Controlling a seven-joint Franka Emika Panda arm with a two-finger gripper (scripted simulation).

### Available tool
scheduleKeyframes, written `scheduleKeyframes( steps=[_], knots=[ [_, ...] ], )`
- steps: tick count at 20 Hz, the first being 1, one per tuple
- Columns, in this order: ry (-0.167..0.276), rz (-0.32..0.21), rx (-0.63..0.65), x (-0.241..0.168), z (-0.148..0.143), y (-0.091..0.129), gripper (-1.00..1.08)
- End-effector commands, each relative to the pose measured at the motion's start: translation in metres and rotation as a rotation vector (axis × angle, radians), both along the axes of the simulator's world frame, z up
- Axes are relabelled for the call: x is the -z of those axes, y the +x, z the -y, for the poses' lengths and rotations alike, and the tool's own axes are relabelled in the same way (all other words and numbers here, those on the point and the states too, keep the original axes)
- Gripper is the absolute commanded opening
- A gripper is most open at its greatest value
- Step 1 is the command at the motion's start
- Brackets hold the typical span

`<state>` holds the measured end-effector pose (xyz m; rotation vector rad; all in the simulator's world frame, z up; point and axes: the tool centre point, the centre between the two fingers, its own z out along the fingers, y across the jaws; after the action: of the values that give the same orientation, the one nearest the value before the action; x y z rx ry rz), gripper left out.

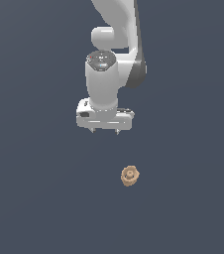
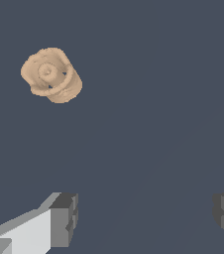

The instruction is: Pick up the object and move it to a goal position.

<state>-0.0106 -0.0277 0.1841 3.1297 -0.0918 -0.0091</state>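
The object [image 1: 130,175] is a small tan knob with a scalloped rim and a central ring, lying on the dark floor. In the exterior view it sits below my gripper [image 1: 105,131] and a little toward that view's right, with a clear gap between them. My gripper hangs from the white arm, pointing down, open, with nothing between its fingers. The wrist view shows the object [image 2: 51,74] well apart from the gripper [image 2: 146,216], whose two dark fingertips [image 2: 64,218] stand wide apart.
A plain dark blue-grey floor [image 1: 34,198] fills both views. The white arm [image 1: 114,44] rises out of the exterior view's top edge. No goal marker shows.
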Motion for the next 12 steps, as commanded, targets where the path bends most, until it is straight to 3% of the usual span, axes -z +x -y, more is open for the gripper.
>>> scheduleKeyframes(
  steps=[1, 12],
  knots=[
    [0.000, 0.000, 0.000, 0.000, 0.000, 0.000, 1.00],
    [0.011, -0.021, 0.013, 0.012, -0.016, -0.004, 1.00]
  ],
)
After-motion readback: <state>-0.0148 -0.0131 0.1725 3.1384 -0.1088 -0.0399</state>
